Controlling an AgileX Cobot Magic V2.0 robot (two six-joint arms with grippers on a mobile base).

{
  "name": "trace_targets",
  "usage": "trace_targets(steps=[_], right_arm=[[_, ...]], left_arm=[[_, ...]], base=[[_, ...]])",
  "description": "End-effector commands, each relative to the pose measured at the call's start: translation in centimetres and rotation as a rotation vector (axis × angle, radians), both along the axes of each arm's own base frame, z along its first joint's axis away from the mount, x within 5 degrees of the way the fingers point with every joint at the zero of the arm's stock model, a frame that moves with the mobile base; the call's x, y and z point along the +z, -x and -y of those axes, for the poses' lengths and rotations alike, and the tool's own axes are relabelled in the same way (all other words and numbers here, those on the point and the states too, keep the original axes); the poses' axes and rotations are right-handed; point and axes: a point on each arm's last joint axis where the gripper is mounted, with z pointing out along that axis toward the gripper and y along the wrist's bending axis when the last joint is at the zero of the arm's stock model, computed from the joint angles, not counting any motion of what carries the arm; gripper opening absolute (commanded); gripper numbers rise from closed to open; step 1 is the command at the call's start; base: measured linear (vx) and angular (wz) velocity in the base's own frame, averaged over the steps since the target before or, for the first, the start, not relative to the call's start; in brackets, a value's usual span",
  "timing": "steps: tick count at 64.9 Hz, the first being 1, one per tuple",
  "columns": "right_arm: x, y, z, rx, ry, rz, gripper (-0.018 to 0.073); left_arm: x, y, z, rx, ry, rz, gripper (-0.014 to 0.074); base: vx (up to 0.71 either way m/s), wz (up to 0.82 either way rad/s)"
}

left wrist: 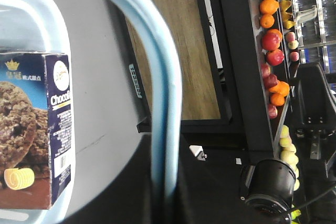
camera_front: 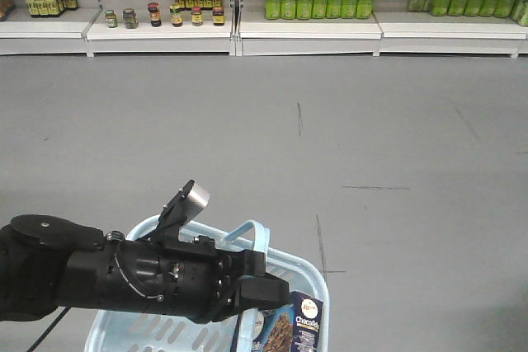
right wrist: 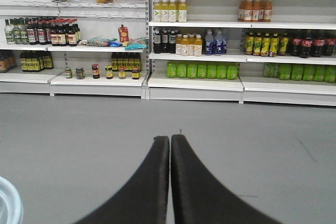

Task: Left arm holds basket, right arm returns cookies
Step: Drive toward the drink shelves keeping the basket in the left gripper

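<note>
The Choco cookie carton point(camera_front: 299, 325) point(left wrist: 37, 129) lies inside the light blue shopping basket point(camera_front: 307, 274), against its right-hand wall, with the cookie picture facing up and towards the camera. It has not been taken out. The basket's loop handle point(camera_front: 251, 229) point(left wrist: 167, 103) stands upright just beside the end of the left arm point(camera_front: 124, 278). The left wrist view shows the left gripper's fingers, dark and blurred, clamped on the handle.

The right gripper point(right wrist: 169, 137) is away from the carton. Its two fingers point(right wrist: 155, 177) are pressed together with nothing between them, and they point across the grey floor point(camera_front: 330, 138) at the store shelves point(right wrist: 194, 80), which are well apart from it. Only a sliver of basket rim point(right wrist: 6, 203) shows at the lower left of that view.

This looks like the start of the return step, before any reach. The next move calls for the robot's body to move towards the shelves, with the basket held still. The right gripper would later spread its fingers and take the carton by its narrow sides, clear of the handle and the left arm.
</note>
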Motion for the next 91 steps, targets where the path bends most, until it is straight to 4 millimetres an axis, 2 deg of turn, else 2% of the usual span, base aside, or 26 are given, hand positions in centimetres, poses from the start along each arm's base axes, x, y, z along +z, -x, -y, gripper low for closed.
trace_targets(steps=[1, 91], right_arm=[[0.63, 0.05, -0.01, 0.0, -0.003, 0.079, -0.0008], [0.63, 0.05, -0.01, 0.0, -0.003, 0.079, -0.0008]], left_arm=[[2.42, -0.07, 0.39, 0.013, 0.124, 0.014, -0.0008], [2.42, -0.07, 0.39, 0.013, 0.124, 0.014, -0.0008]], base=[[0.37, -0.05], [0.36, -0.02]])
